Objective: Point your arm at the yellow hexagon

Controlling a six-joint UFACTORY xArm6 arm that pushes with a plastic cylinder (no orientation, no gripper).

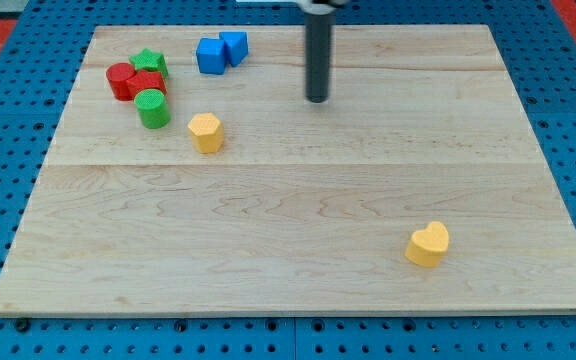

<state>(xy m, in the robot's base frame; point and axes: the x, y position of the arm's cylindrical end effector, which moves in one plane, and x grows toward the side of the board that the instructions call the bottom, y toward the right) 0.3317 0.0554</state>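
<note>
my tip (316,99) sat on the wooden surface (298,230) near the view's top, well right of the yellow hexagon (206,131) and slightly above it, not touching. no gripper on this rig, just the rod. hexagon lay just right of a cluster: green cylinder (152,108), red blocks (134,81), green star (150,63). two blue blocks (220,51) above it. yellow heart (428,243) at the view's bottom right.

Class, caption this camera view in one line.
Dark rod's tip rests up-right of the yellow hexagon block, not touching.
</note>
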